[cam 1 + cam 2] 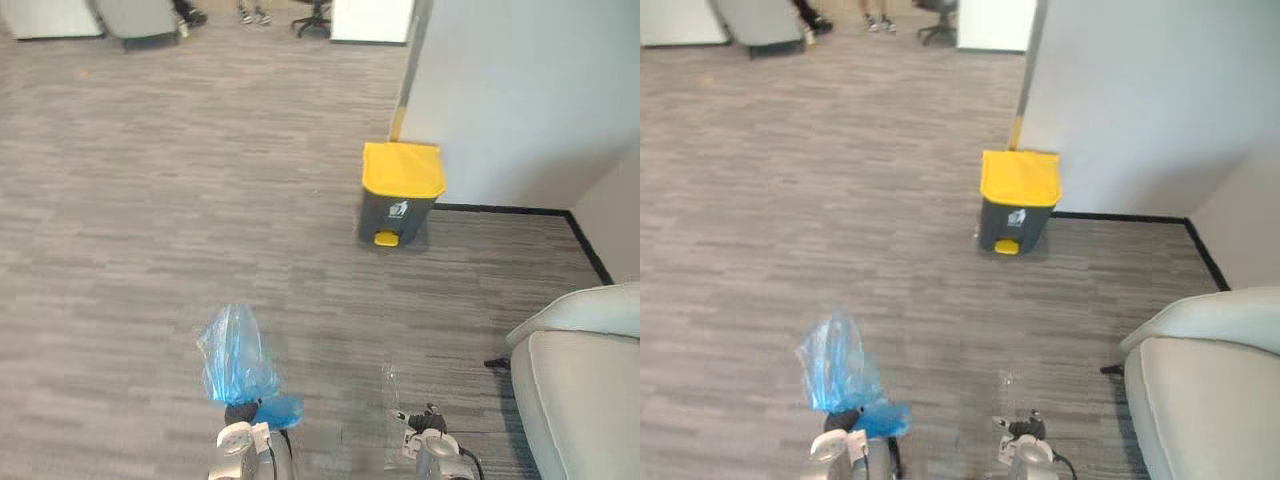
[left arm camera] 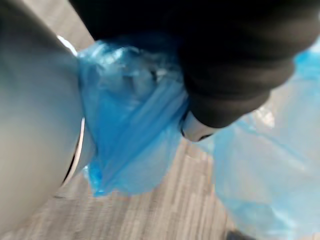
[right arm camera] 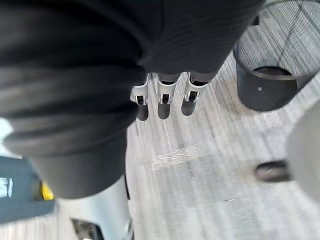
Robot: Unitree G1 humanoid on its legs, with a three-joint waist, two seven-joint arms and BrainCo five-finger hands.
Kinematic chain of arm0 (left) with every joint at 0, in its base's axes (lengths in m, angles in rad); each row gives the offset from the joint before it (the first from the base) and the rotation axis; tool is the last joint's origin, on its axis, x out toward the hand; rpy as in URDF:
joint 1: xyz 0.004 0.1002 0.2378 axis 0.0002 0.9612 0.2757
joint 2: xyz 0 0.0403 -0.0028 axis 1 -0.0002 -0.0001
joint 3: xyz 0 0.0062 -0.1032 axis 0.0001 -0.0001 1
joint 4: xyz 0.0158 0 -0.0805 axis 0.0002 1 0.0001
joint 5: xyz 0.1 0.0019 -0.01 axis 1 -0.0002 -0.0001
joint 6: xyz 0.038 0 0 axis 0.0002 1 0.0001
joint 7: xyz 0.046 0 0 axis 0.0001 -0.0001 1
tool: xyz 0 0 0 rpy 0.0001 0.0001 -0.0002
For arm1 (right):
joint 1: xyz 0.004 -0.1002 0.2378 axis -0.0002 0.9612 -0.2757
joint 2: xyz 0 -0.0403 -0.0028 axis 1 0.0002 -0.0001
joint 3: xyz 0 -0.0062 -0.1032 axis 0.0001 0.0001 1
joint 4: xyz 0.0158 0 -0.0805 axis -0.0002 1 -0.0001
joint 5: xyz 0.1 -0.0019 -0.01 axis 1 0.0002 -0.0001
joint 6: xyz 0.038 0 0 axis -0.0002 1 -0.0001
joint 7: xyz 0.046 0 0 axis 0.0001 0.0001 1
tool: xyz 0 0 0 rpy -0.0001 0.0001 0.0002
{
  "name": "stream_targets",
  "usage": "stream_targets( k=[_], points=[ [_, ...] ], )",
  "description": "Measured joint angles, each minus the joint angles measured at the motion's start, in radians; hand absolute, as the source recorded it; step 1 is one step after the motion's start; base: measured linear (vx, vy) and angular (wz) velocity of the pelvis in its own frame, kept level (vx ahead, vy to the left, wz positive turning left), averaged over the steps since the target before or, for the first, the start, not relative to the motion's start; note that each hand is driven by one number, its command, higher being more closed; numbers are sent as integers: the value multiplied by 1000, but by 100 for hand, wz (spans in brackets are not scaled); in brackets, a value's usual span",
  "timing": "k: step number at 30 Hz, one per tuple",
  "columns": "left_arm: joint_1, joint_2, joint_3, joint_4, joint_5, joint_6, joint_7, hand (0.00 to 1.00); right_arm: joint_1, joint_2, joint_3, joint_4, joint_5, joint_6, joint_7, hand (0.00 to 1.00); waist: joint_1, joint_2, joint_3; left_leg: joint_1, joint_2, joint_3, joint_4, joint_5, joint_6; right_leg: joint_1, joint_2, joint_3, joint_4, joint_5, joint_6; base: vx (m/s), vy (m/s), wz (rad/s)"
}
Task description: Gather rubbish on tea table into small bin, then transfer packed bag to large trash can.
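A crumpled blue plastic bag (image 1: 236, 358) stands up from my left hand (image 1: 243, 418) at the bottom of the eye views. In the left wrist view the bag (image 2: 135, 130) is bunched under the hand's dark cover, with a finger (image 2: 196, 131) curled over it. The large trash can (image 1: 400, 195), grey with a yellow lid and yellow pedal, stands on the floor ahead by the white wall, well beyond both hands. My right hand (image 1: 432, 448) hangs low at the bottom right, its fingers (image 3: 162, 100) relaxed with nothing in them.
A pale sofa (image 1: 580, 390) fills the lower right. A white wall corner (image 1: 520, 90) rises behind the trash can. A small black mesh bin (image 3: 280, 65) stands on the floor near my right hand. Far back, a person's shoes (image 1: 255, 15) and a chair base (image 1: 315, 20) show.
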Motion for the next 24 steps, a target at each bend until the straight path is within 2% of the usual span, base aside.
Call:
stream_targets(
  k=[1, 2, 3, 5, 7, 8, 9, 10, 11, 12, 14, 15, 16, 17, 18, 19, 20, 22, 24],
  points=[
    [6, 6, 10, 4, -2, 0, 5, 100, 9, -6, 14, 12, 0, 9, 4, 0, 11, -19, -24, 15, -40, 0, -7, 62, -11, 4, -36, 55, 3, -20, 27, 481, 393, -55],
    [-3, 9, 10, 4, -2, -1, 16, 100, 16, -2, 9, 4, 0, 11, 4, 0, 7, -38, -39, 13, -66, 15, -15, 41, -4, 0, -63, 62, 3, -4, 27, 594, 455, -45],
    [-9, 8, 8, 5, -2, -2, 21, 100, 14, 0, -5, 2, 0, 11, 1, 0, 7, -48, -42, 16, -81, 33, 4, 20, 12, -5, -83, 73, 17, 11, 30, 474, 332, -20],
    [-2, 4, 10, 8, -2, 1, 20, 100, 21, 0, -13, -2, 0, 12, 2, 0, 14, -50, -43, 48, -86, 85, 47, -35, 38, -14, -110, 112, 81, 27, 52, 432, 321, -45],
    [9, 9, -9, 8, -1, 2, 20, 100, 22, 0, -7, -4, 0, 11, 6, 0, 16, -47, -44, 126, -101, 130, 32, -79, 59, -64, -131, 142, 248, 67, 109, 428, 282, -60],
    [7, 12, -27, 9, -1, 2, 20, 100, 25, -7, -5, -14, 0, 11, 8, 0, 14, -36, -37, 189, -107, 156, -4, -104, 68, -181, -131, 157, 498, 141, 167, 351, 205, -46],
    [4, 13, -31, 12, -1, 2, 20, 100, 26, -7, -6, -16, -1, 11, 9, 0, 12, -33, -31, 212, -113, 160, -16, -107, 71, -222, -132, 160, 587, 149, 172, 246, 134, -32],
    [-2, 12, -31, 29, -1, 4, 20, 100, 33, -7, -9, -21, -1, 11, 8, 0, -4, -34, -24, 260, -119, 169, -42, -112, 76, -290, -128, 149, 724, 133, 155, 290, 114, -15],
    [-3, 11, -32, 43, -1, 8, 20, 100, 43, -6, -7, -23, -1, 11, 9, 0, -11, -24, -16, 310, -120, 182, -80, -116, 75, -356, -125, 102, 796, 104, 130, 362, 120, -38],
    [-3, 13, -32, 49, -1, 8, 21, 100, 43, -6, -7, -40, -2, 4, 9, 0, -12, -19, -12, 369, -120, 208, -132, -130, 70, -439, -125, 22, 802, 81, 97, 369, 100, -44],
    [-9, 18, -29, 54, -1, 8, 22, 100, 28, -6, -8, -37, -3, 2, 9, 0, -15, -28, 0, 431, -120, 223, -166, -144, 60, -494, -126, -89, 729, 52, 65, 326, 7, -33],
    [-18, 18, -29, 73, -1, 8, 21, 100, 23, -6, -14, -33, -4, 1, 9, 0, -19, -33, 0, 474, -119, 234, -205, -146, 58, -505, -109, -172, 586, 53, 54, 333, -38, -14],
    [-20, 18, -31, 77, -1, 8, 20, 100, 23, -6, -16, -33, -4, 0, 9, 0, -23, -33, 0, 491, -120, 235, -220, -147, 56, -505, -99, -192, 520, 62, 46, 372, -55, 7],
    [-29, 18, -32, 87, -1, 7, 18, 100, 22, -7, -26, -31, -9, -2, 9, 0, -35, -36, -2, 518, -131, 226, -247, -147, 49, -503, -70, -213, 363, 111, 33, 432, -70, 27],
    [-37, 20, -30, 99, -1, 6, 16, 100, 25, -7, -38, -21, -16, -1, 11, 0, -44, -56, -4, 547, -157, 197, -269, -147, 47, -500, -51, -201, 233, 221, -67, 484, -75, 23],
    [-48, 13, -30, 114, -1, 8, 16, 100, 11, -16, -48, -18, -26, 0, 11, 0, -49, -28, 6, 559, -144, 181, -270, -152, 36, -485, -42, -210, 240, 215, -70, 584, -86, -3],
    [-44, 4, -31, 115, 0, 8, 13, 100, -5, -30, -52, -12, -41, 2, 10, 0, -46, 5, 2, 551, -119, 146, -247, -127, 5, -484, -28, -217, 247, 177, -80, 562, -115, -23],
    [-48, -2, -34, 115, 1, 8, 11, 100, -7, -31, -54, -13, -41, 3, 11, 0, -52, 18, 9, 548, -109, 115, -193, -120, -2, -465, -20, -222, 261, 142, -84, 433, -123, -5],
    [-60, -1, -34, 112, 1, 8, 11, 100, 4, -29, -57, -14, -40, 4, 12, 0, -64, 20, 7, 497, -77, 63, -4, -93, -45, -393, -9, -244, 240, 111, -82, 404, -144, 23]
  ],
)
